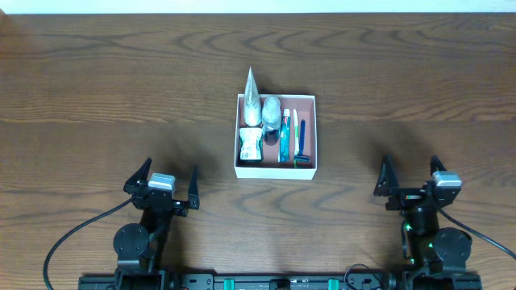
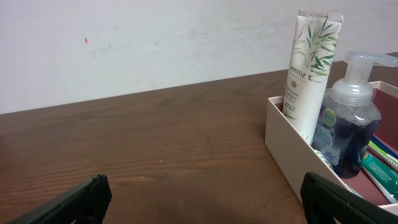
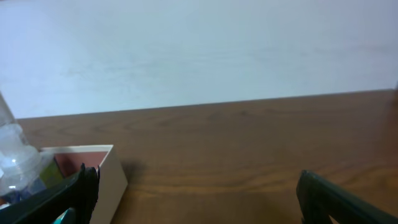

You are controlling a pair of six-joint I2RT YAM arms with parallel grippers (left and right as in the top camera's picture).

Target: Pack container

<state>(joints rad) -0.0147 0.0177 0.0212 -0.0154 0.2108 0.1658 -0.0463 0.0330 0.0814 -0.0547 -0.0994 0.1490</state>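
The container (image 1: pixel 274 171), a square white-walled box with a reddish-brown floor, sits mid-table. In it stand a white tube (image 1: pixel 252 101) and a pump bottle (image 1: pixel 272 109), with a small white and green pack (image 1: pixel 251 143), a toothbrush (image 1: pixel 285 135) and a razor (image 1: pixel 302 143) lying beside them. My left gripper (image 1: pixel 171 167) rests open near the front edge, left of the box. My right gripper (image 1: pixel 410 165), open, is in motion on its right. In the left wrist view the left gripper (image 2: pixel 205 199) holds nothing, and the box wall (image 2: pixel 292 155), tube (image 2: pixel 311 68) and bottle (image 2: pixel 351 124) show at right. In the right wrist view the right gripper (image 3: pixel 199 193) is also empty, and the box corner (image 3: pixel 109 180) shows at left.
Bare dark wooden table (image 1: pixel 97 89) surrounds the box on all sides. A pale wall (image 2: pixel 155 43) rises behind the table's far edge. Black cables (image 1: pixel 72 238) trail from the grippers at the front.
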